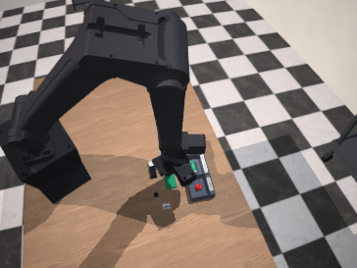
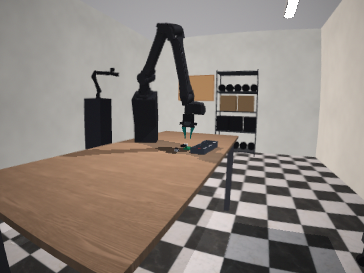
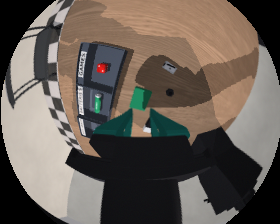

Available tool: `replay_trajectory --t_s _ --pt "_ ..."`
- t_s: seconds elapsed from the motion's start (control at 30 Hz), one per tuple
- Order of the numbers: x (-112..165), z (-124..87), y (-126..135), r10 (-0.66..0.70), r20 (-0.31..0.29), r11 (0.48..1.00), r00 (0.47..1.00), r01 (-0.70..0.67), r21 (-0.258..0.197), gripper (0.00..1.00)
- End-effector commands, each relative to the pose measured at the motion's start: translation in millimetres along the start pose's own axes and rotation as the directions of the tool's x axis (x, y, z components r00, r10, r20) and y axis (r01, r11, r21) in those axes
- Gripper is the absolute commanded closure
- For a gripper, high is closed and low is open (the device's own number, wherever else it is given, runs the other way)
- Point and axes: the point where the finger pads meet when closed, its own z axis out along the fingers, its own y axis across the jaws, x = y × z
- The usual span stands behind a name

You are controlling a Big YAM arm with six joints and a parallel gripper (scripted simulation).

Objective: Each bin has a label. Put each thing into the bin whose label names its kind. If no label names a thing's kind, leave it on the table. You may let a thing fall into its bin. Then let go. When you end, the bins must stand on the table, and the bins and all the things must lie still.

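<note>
A dark bin tray [image 1: 198, 178] with labelled compartments lies near the table's right edge. A red die [image 1: 198, 187] sits in one end compartment and a small green thing [image 1: 194, 166] in the middle one. My gripper [image 1: 174, 170] hangs just left of the tray, above a flat green square [image 1: 170, 182] on the table. In the wrist view the teal fingers stand slightly apart with nothing between them, and the green square [image 3: 143, 98] lies just beyond their tips, beside the tray [image 3: 96, 87]. The label by the red die reads "GAMES"; the others are hard to read.
A small white-and-black block [image 1: 152, 169] lies left of the gripper. A small black ball [image 1: 156, 194] and a tiny grey piece [image 1: 166, 206] lie nearer the front. The table's right edge runs close past the tray. The arm's base stands at the left.
</note>
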Motion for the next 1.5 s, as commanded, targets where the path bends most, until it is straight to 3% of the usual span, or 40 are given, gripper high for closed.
replay_trajectory --t_s 0.0,0.17,0.27,0.43,0.7,1.47 --pt "-11.2 -5.3 -22.9 -0.154 0.013 0.988 0.988 0.155 -0.024 0.71" --pt "-13.3 -6.1 -67.6 -0.263 0.016 0.964 0.965 0.264 -0.025 0.71" --pt "-8.7 -2.1 -75.0 -0.312 0.008 0.95 0.95 0.312 -0.023 0.71" --pt "-15.2 -8.2 -48.6 -0.346 0.041 0.936 0.937 0.348 -0.059 0.71" --pt "-11.9 -3.8 -69.1 -0.334 0.016 0.942 0.943 0.334 -0.031 0.71" --pt "-7.6 -4.2 -68.8 -0.336 0.013 0.941 0.942 0.336 -0.032 0.71"
